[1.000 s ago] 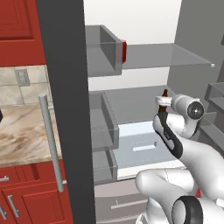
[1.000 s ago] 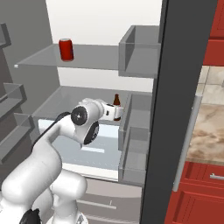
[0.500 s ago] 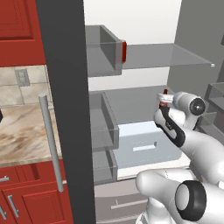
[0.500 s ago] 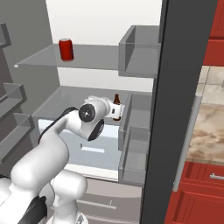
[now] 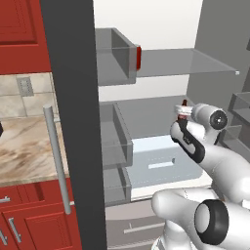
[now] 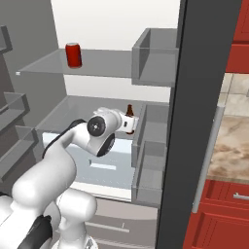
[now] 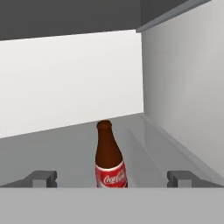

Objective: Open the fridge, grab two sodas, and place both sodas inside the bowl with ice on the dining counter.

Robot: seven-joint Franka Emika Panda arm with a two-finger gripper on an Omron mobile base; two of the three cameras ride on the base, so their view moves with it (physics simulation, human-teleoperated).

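Note:
The fridge (image 5: 68,97) stands open, showing its white inside and grey shelves. One red soda can (image 6: 74,55) stands on the upper glass shelf; its edge peeks past a door bin as a red soda can (image 5: 138,56). On the middle shelf stands a brown cola bottle (image 7: 110,159) with a red label, also seen as the bottle (image 6: 129,116). My gripper (image 7: 112,178) is open and level with this shelf. The bottle is just beyond and between its fingertips (image 7: 43,177), apart from them. The bowl and the dining counter are out of view.
Grey door bins (image 5: 116,141) (image 6: 150,146) jut out beside the arm. A pale crisper drawer (image 5: 161,163) lies under the middle shelf. A marbled wall countertop (image 5: 24,146) over red cabinets (image 5: 29,224) flanks the fridge. A bar handle (image 5: 56,156) runs down the door.
The hand has edged a little deeper into the fridge toward the bottle, and the arm's elbow has shifted. The jaws have stayed open.

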